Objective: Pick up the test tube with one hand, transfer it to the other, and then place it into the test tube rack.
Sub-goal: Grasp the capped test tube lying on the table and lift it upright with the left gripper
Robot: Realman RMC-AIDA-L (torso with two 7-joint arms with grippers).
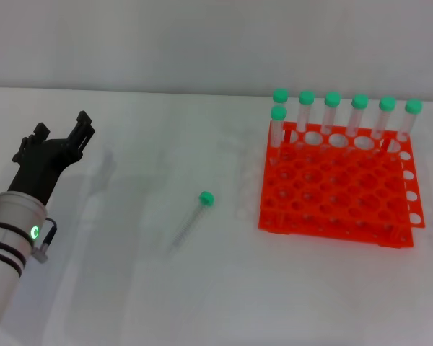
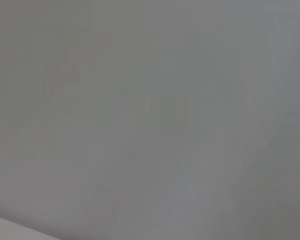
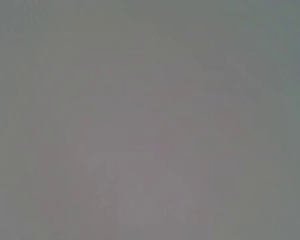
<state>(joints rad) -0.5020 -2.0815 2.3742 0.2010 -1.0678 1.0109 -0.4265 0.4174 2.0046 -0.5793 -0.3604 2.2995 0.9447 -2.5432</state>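
One slim clear plastic test tube with a round green screw cap (image 1: 193,215) lies flat on the white table (image 1: 130,288), well to the right of my left black claw gripper (image 1: 62,138), whose fingers are spread and empty. I'd come down across the tube's middle. The bright orange-red plastic rack (image 1: 335,189) sits further right. My right gripper is out of view.

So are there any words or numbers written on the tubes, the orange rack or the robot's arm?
None can be read.
test tube rack: plain orange, no label showing.
test tube lying on the table: no marking visible.
left gripper and its arm: only a small green light, no writing.
Both wrist views show blank grey.
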